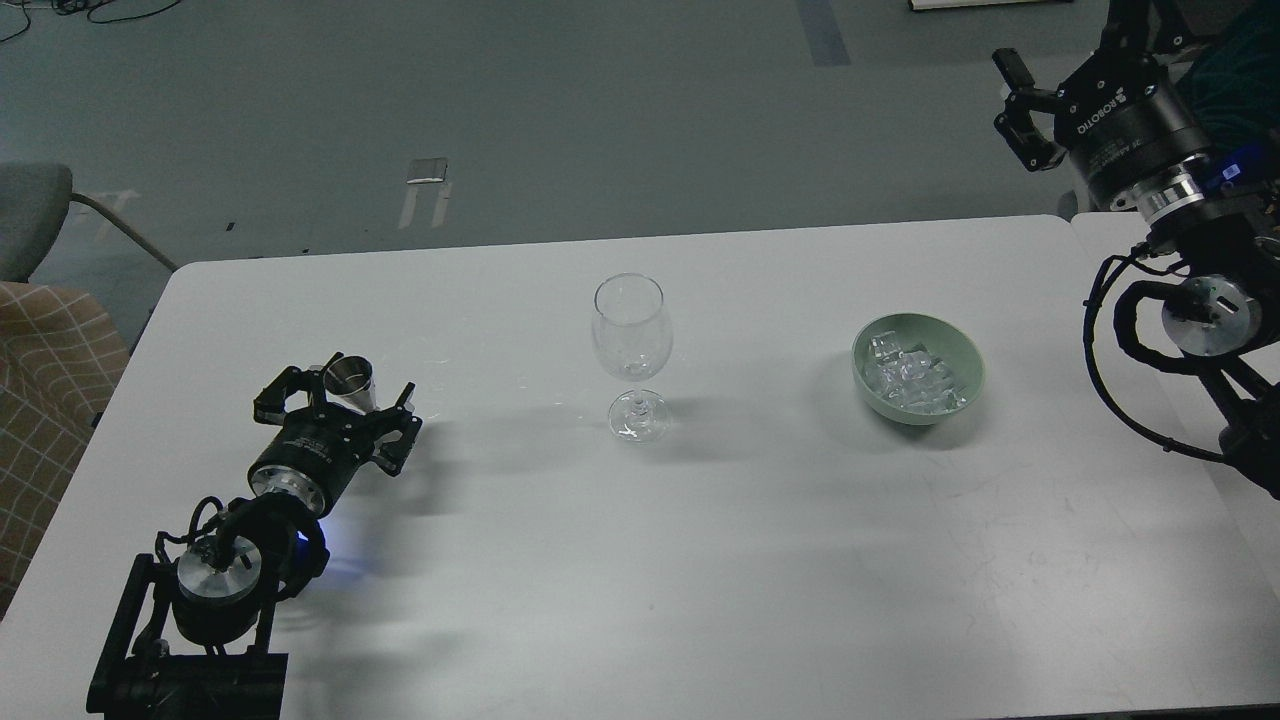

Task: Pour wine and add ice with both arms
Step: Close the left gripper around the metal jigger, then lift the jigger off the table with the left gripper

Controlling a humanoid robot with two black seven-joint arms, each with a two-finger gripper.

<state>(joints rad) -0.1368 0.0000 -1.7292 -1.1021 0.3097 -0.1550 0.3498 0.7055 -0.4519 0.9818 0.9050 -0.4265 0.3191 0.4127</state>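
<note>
A small steel jigger (348,380) stands on the white table (640,560) at the left. My left gripper (345,400) is open with a finger on each side of the jigger. An empty clear wine glass (630,345) stands upright at the table's middle. A pale green bowl (968,380) to its right holds several clear ice cubes (912,380). My right gripper (1020,110) is raised above the far right corner, fingers apart and empty. No wine stream shows.
A grey chair (35,215) and a checked cushion (45,400) stand past the table's left edge. A second table surface (1120,235) adjoins at the right, under my right arm. Grey floor lies beyond the far edge.
</note>
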